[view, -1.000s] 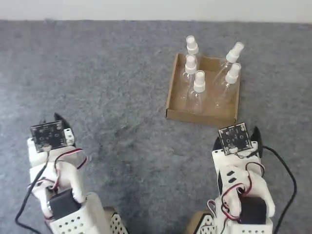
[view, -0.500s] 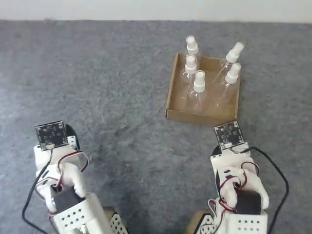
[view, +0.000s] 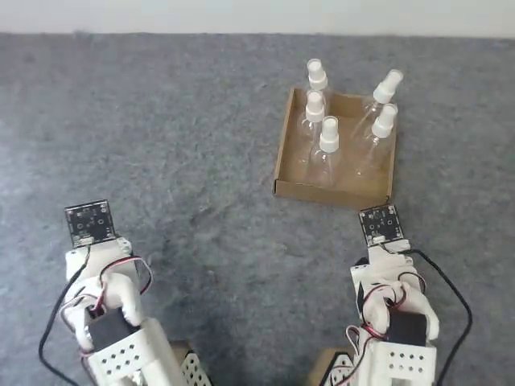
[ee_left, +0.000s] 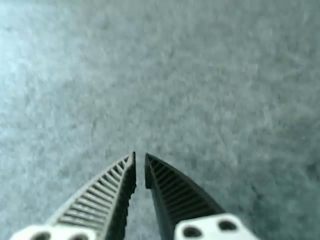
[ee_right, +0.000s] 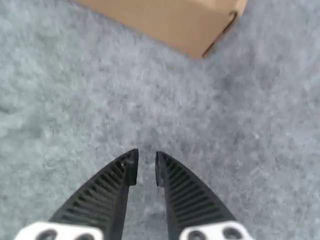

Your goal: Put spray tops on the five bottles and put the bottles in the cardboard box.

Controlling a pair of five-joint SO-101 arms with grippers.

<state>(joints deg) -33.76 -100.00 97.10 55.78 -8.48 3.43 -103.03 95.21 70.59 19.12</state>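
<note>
Left claw (ee_left: 140, 160): jaws clenched to a thin slit, nothing between them, bare grey table (ee_left: 200, 75) beneath. Right claw (ee_right: 146, 160): the same, pinched nearly together and empty, hanging over the table just short of the near corner of the cardboard box (ee_right: 175, 20).

High view: left arm (view: 105, 297) and right arm (view: 390, 297) both sit tucked close to their bases. A second ago each wrist was tipped further out, with dark claw tips showing beside the camera boards. Since then both have folded back and upright.

Box (view: 330, 193) stands ahead of the right arm, well apart from the left. The five bottles (view: 326, 157) stand upright inside it, each wearing a white spray top (view: 329, 133). Nothing in the box has shifted.

Judgement: capping and boxing look done, and the fold-back reads as a return to rest.
</note>
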